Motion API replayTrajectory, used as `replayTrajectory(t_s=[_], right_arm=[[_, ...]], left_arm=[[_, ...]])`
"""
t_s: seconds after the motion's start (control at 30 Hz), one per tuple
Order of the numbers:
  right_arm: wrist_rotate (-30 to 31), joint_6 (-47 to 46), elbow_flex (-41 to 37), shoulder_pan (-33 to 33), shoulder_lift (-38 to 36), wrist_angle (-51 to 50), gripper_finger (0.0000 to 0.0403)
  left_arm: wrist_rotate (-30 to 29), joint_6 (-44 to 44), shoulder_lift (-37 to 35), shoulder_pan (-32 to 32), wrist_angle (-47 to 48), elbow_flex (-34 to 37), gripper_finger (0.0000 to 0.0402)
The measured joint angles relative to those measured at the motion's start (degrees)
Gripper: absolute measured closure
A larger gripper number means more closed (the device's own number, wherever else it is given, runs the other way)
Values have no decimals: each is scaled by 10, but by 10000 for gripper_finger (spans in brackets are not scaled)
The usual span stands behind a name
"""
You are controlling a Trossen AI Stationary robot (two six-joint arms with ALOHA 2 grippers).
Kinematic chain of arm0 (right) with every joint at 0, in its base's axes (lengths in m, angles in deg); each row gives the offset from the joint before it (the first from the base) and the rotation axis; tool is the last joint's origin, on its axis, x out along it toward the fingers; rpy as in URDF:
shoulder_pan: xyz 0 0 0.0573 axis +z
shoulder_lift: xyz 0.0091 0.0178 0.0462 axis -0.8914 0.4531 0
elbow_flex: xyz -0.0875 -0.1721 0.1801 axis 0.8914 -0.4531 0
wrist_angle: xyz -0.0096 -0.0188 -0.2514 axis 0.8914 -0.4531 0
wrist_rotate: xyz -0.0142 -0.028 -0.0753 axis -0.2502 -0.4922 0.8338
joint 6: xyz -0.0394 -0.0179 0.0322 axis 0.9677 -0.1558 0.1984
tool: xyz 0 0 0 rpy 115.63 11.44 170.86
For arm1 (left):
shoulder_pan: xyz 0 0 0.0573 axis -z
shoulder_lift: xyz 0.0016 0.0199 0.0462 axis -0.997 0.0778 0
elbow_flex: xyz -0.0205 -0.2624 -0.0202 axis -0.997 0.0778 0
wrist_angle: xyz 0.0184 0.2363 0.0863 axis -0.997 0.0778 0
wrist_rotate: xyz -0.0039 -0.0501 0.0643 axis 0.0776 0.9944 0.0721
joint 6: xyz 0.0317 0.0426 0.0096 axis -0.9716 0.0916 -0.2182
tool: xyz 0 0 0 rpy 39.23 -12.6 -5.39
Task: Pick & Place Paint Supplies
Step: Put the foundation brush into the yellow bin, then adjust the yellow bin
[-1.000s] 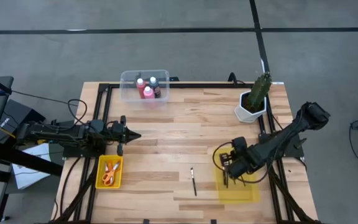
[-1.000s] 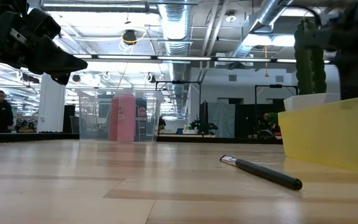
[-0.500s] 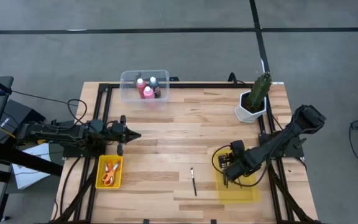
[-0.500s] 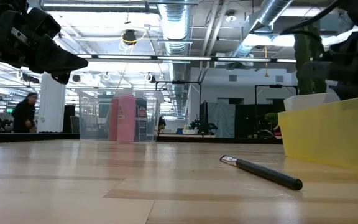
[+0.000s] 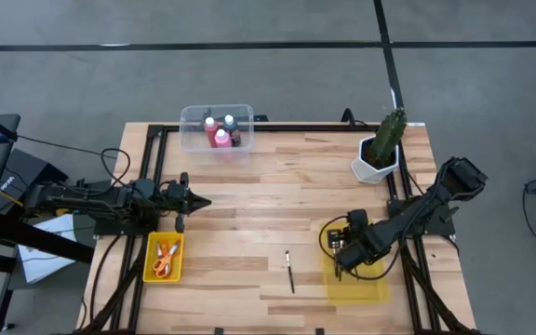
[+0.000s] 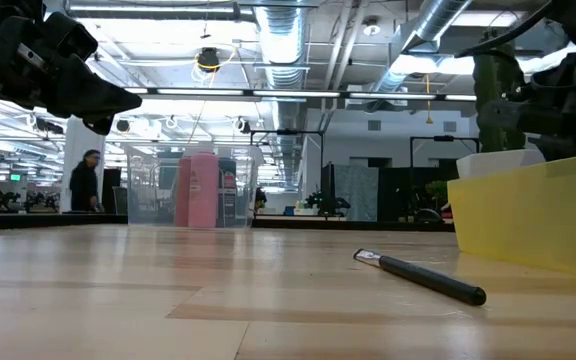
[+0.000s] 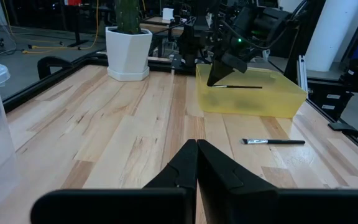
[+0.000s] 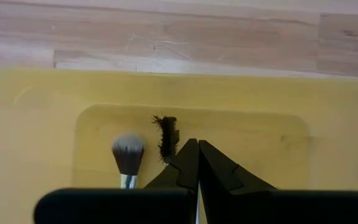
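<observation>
1. Right gripper [image 5: 340, 263] closed, over yellow bin [image 5: 361, 288] at 4 o'clock; brush [image 7: 238, 86] possibly pinched, cannot tell.
2. Left gripper [image 5: 203, 202] closed, empty, at 9 o'clock.
3. Loose brush [image 5: 289, 270] on surface [image 5: 277, 177], 5 o'clock.
4. Paint bottles [image 5: 221, 131] in clear bin [image 5: 194, 121], 11 o'clock.
5. Scissors [image 5: 164, 260] in yellow tray [image 5: 149, 270], 8 o'clock.

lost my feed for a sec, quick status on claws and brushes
Right claw shut, over yellow tray. Left claw shut, idle at left. Two brushes in tray; one brush on the table. Nothing blocking.

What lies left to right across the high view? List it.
Left claw → clear bin of paint bottles → loose brush → right claw above the yellow tray → potted plant.
</observation>
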Motion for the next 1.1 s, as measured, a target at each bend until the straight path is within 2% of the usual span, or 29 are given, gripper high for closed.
replayTrajectory(t_s=[0.5,0.87,1.0,1.1], right_arm=[[0,-4,0,-1,0,2,402],[3,-12,3,-1,-2,11,367],[26,-12,28,4,-27,-11,358],[30,-10,66,13,-49,-71,360]], left_arm=[[2,0,0,0,0,0,401],[2,0,0,0,0,0,401],[1,0,0,0,0,0,401],[-1,0,0,0,0,0,401]])
